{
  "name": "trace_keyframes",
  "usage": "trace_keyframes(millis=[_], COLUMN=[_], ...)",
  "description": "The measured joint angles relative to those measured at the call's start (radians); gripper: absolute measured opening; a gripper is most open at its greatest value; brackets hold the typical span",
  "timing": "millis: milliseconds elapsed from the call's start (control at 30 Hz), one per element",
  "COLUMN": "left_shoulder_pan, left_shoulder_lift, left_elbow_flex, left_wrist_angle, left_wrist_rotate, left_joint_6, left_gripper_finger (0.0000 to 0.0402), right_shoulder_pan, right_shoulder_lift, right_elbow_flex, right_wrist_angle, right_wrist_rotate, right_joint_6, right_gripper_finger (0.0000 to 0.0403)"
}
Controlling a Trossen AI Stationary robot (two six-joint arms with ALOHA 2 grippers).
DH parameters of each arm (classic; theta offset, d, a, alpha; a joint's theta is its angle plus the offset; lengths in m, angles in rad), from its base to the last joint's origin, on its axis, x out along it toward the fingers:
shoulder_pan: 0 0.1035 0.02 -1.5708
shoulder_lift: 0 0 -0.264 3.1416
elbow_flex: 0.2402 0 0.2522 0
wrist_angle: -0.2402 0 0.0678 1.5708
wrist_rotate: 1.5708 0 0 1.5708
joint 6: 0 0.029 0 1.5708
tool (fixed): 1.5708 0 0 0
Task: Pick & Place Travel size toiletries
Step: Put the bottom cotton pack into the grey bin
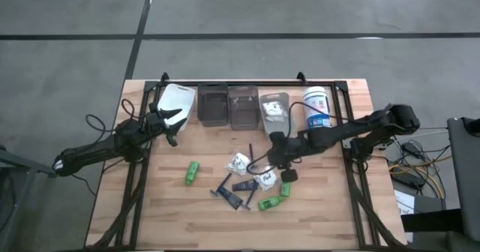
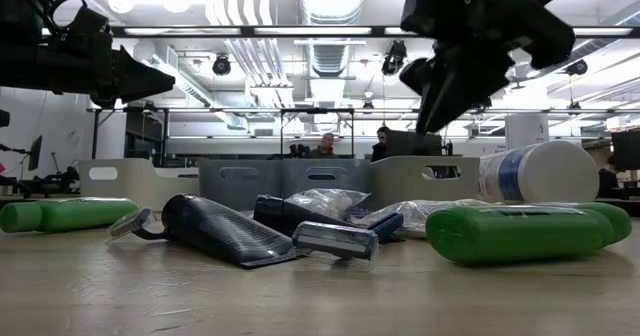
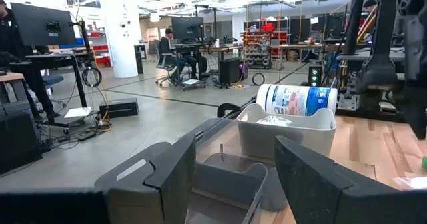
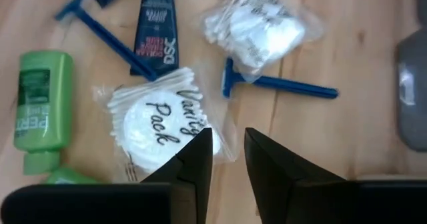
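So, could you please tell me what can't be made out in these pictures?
- High view: what the right gripper has below it is hidden by the arm itself.
- Right wrist view: the Vanity Pack packet is partly covered by the fingers.
- Low view: the razors' number is masked by overlap.

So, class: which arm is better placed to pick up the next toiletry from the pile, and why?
The right. Its open pincer hangs directly over the Vanity Pack packet in the pile, while the left pincer waits, open, back by the bins, away from the toiletries.
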Motion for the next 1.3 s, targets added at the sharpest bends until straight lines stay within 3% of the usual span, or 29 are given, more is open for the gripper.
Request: trace_keyframes(millis=[367, 733, 933, 1133, 1300], left_shoulder_pan=[0.000, 0.000, 0.000, 0.000, 0.000], left_shoulder_lift=[0.000, 0.000, 0.000, 0.000, 0.000], left_elbow_flex=[0.000, 0.000, 0.000, 0.000, 0.000], left_wrist_angle=[0.000, 0.000, 0.000, 0.000, 0.000], left_wrist_rotate=[0.000, 0.000, 0.000, 0.000, 0.000], left_joint_6=[0.000, 0.000, 0.000, 0.000, 0.000], left_gripper_finger=[0.0207, 0.0207, 0.0207, 0.0207, 0.0206], right_shoulder_pan=[0.042, 0.082, 0.082, 0.082, 0.082], right_shoulder_lift=[0.138, 0.164, 0.203, 0.222, 0.231], right_elbow_flex=[0.000, 0.000, 0.000, 0.000, 0.000], right_wrist_angle=[0.065, 0.092, 0.093, 0.103, 0.104], right_wrist_rotate=[-0.006, -0.010, -0.009, -0.002, -0.002], right_joint_6=[-0.001, 0.043, 0.036, 0.029, 0.029], right_gripper_finger=[0.0068, 0.0177, 0.0210, 0.0212, 0.0175])
